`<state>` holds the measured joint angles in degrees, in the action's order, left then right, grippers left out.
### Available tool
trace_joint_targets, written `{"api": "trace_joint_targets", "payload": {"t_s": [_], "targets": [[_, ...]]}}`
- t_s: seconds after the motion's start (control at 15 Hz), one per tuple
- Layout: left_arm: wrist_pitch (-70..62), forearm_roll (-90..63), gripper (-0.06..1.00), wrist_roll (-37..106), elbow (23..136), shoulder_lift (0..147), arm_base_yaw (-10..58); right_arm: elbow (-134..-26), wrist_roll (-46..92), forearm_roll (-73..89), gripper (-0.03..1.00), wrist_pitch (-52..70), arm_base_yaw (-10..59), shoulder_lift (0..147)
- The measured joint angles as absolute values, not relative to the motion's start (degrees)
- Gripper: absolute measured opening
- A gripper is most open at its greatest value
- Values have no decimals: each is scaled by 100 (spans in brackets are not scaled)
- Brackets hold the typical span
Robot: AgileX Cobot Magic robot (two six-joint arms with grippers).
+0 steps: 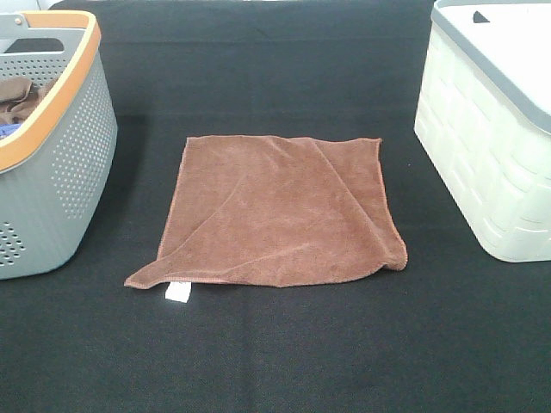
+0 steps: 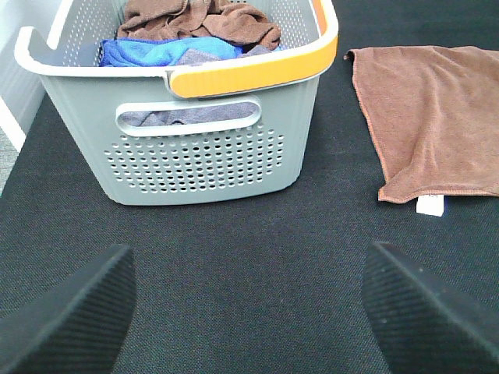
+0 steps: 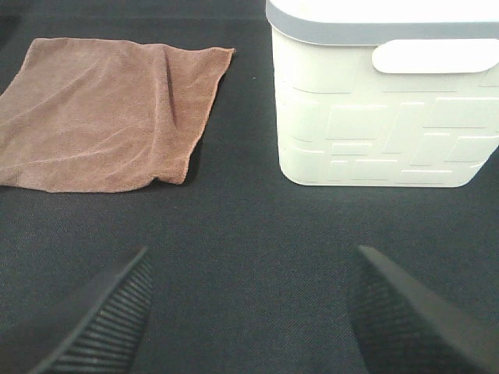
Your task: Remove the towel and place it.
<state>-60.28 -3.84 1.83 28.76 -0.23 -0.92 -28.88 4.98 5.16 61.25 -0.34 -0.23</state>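
**A:** What are the containers holding?

**B:** I am seeing a grey perforated basket [image 1: 53, 146] with an orange rim sitting at the left of the black bench [image 1: 284, 353]. Through the left wrist camera, a crumpled brown cloth [image 2: 204, 19] is lying at the far end of the basket, a blue cloth [image 2: 168, 53] is lying in front of it, and something greyish is showing through the handle slot. At the right, a white bin [image 1: 492, 138] with a grey rim is standing; I cannot tell what is inside it.

**A:** And the towel?

**B:** The towel [image 1: 280, 211] is lying spread out on the bench between the two containers, touching neither. Its white tag [image 1: 177, 292] is sticking out at the near left corner, where the hem is pulling into a point. A fold is running down its right side.

**A:** How much room am I getting around it?

**B:** Bare bench is showing on every side of the towel, with a wide strip along the near edge. The bin is sitting closer to the towel than the basket is.

**A:** The claws?

**B:** I am looking down the left claw [image 2: 249, 312], spread wide over bare bench in front of the basket, pinching nothing. The right claw [image 3: 249, 312] is also spread wide, hanging over bare bench in front of the bin, with the towel off to one side.
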Motion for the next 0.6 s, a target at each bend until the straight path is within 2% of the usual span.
{"api": "trace_joint_targets", "payload": {"t_s": [0.6], "targets": [[-6028,-384,76,183,2876,-29,-92,-2888,498,521,67,6125,-34,-40]]}}
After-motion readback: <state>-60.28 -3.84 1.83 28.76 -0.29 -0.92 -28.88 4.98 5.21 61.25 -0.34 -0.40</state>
